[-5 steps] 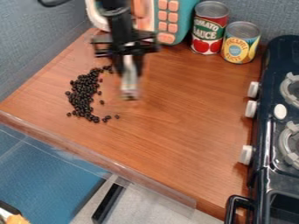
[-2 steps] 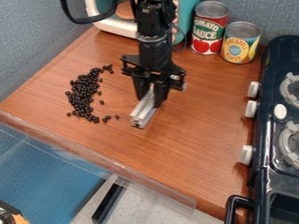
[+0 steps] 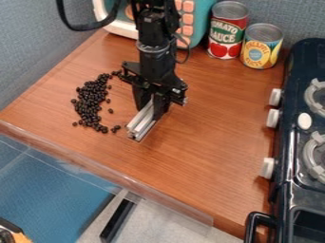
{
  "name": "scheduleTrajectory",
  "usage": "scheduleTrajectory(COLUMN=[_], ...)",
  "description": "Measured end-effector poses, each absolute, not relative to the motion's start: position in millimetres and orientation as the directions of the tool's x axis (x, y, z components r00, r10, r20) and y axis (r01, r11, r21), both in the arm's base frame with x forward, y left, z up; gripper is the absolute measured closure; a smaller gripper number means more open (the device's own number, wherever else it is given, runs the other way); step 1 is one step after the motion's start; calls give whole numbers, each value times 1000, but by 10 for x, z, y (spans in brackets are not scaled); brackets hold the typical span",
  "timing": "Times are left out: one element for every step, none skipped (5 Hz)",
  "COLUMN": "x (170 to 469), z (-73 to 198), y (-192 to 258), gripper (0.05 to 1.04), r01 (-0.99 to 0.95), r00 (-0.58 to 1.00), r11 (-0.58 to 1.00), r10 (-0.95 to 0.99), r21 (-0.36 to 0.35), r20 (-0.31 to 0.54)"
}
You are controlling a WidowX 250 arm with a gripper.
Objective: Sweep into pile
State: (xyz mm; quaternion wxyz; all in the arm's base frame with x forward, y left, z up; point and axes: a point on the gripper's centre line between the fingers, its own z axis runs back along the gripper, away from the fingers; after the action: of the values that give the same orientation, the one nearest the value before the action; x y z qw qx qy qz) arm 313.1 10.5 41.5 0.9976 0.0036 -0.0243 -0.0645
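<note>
Gripping a silver metal bar (image 3: pixel 142 122) in my black fingers (image 3: pixel 161 103).
Likely stiff, best held high; small black beans (image 3: pixel 90 100) may roll.

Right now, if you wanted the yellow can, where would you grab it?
I'd come from above and pinch the yellow can on its round sides just under the rim, since it stands upright. The red can is close beside it, so I'd turn the claw to avoid squeezing between them. It should put the silver bar down first.
</note>
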Motion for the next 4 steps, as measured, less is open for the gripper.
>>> scheduleTrajectory(x=[3059, 2925, 2843, 2921], z=[340, 245, 204, 280], y=[116, 159, 221, 455], gripper=[709, 709, 709, 709], r01=[167, 175, 196, 144], r00=[985, 985, 981, 989], r11=[986, 985, 981, 989], r10=[-167, -175, -196, -144], r21=[10, -3, 13, 29], r20=[37, 7, -2, 19])
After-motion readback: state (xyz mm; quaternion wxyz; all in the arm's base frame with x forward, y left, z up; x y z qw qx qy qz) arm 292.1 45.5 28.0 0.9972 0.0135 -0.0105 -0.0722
